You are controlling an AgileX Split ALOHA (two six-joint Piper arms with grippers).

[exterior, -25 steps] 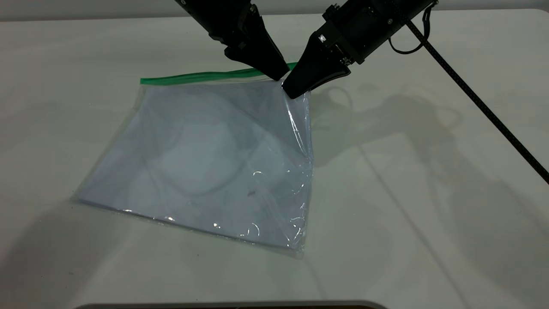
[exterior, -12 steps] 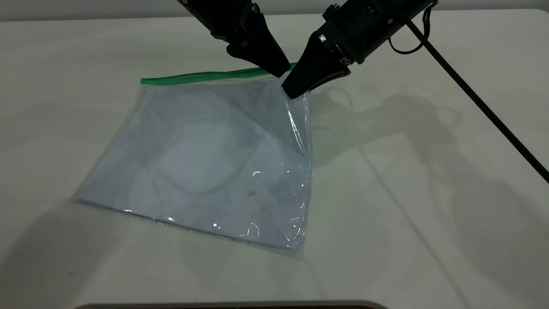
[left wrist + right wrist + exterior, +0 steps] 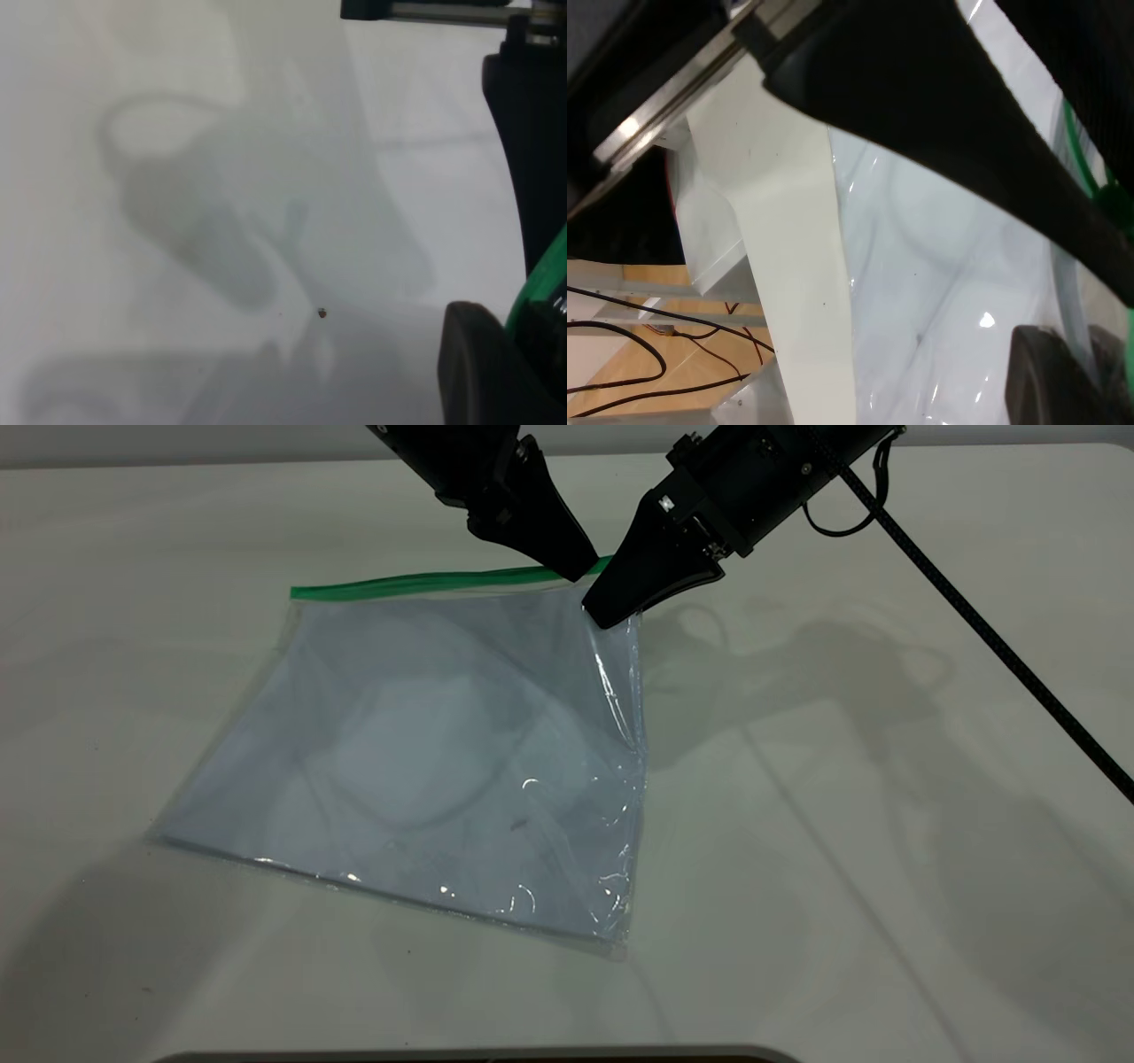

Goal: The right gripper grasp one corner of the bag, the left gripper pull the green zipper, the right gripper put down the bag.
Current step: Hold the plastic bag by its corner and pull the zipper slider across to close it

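The bag (image 3: 425,744), a clear pouch with white sheets inside, lies flat on the white table, its far right corner raised. The green zipper (image 3: 407,584) runs along its far edge. My right gripper (image 3: 602,613) is shut on that raised corner; in the right wrist view its jaws (image 3: 1085,372) pinch the clear plastic (image 3: 921,266). My left gripper (image 3: 578,571) sits at the right end of the zipper, right beside the right gripper. In the left wrist view its jaws (image 3: 532,354) close around the green strip (image 3: 542,288).
The white table (image 3: 886,868) stretches all round the bag. The right arm's black cable (image 3: 1001,646) runs diagonally over the table's right side. A dark edge shows at the bottom of the exterior view.
The left gripper's jaws have closed further at the zipper's right end. The right gripper and the bag have hardly moved.
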